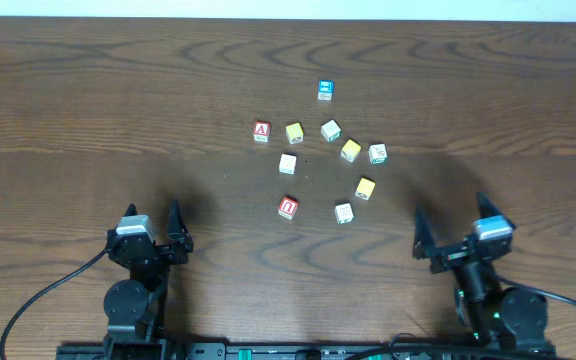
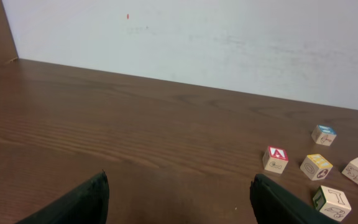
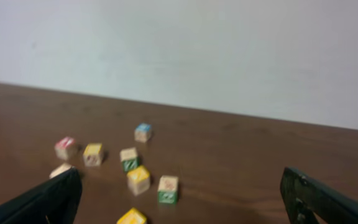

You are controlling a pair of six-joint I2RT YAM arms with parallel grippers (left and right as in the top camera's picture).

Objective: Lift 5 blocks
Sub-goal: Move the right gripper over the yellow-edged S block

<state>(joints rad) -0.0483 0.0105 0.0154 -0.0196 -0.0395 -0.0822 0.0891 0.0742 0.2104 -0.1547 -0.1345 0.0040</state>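
Pincers are both standing released, jaws spread wide and gripping nothing. The left pincer is hovering over the near left of the tabletop, and the right pincer is hovering over the near right. Each is keeping well apart from the blocks.

Between and beyond them, the blocks are lying in a loose scatter around the middle of the tabletop, none appearing to touch another. The red U block is sitting nearest, on the left of the scatter's near edge. A cream block is lying near it on the right, with a yellow block just beyond that. Farther out, a second cream block and a second yellow block are resting among a few more pale and yellow cubes. The red A block and the blue block are sitting at the far side.

Every block is resting flat on the wood, so the task is judged to be standing at its very start, with all five lifts remaining and the right pincer's approach just begun.

Dark brown wood grain is running across the tabletop. A plain pale wall is rising behind its far edge, and a black cable is trailing from the left arm's wrist.
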